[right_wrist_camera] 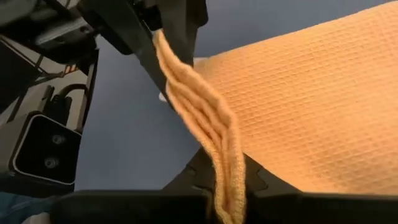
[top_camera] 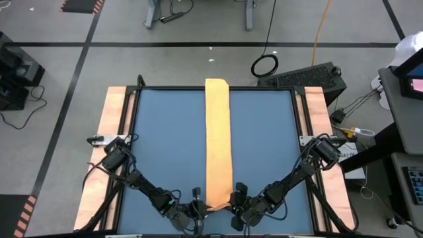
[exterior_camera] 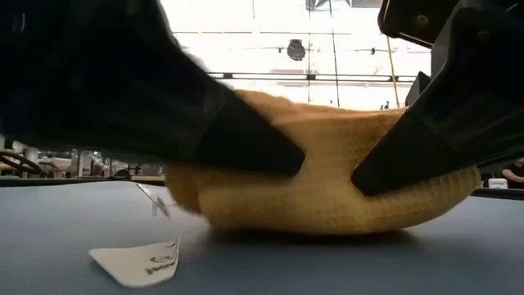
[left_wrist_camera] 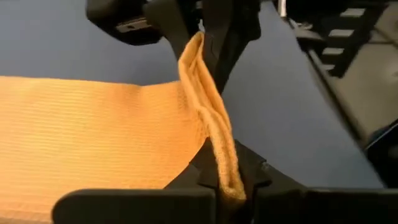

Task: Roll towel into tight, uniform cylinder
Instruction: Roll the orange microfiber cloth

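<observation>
The orange-yellow towel (top_camera: 218, 139) lies folded into a long narrow strip from the table's far edge to its near edge. Its near end (exterior_camera: 327, 192) is bunched and raised a little between my two grippers. My left gripper (top_camera: 198, 210) is shut on that end's left side, and my right gripper (top_camera: 236, 206) is shut on its right side. A small white tag (exterior_camera: 139, 262) lies flat on the table in front of the towel. My left gripper pinches the left corner of the towel's near end (left_wrist_camera: 225, 177) between its two fingers, with several layers in the hold. It comes in nearly level from the table's left. The edge runs slack across to the other gripper, and the rest of the strip lies on the table. My right gripper pinches the right corner of the towel's near end (right_wrist_camera: 225, 177) between its two fingers, with several stacked layers in the hold. It comes in at a slant from the table's right. The edge is raised off the table, and the strip behind it lies flat.
The blue table top (top_camera: 165, 145) shows bare on both sides of the strip, with wooden side boards (top_camera: 112, 132) beyond it. Both arms lie low along the table's near edge.
</observation>
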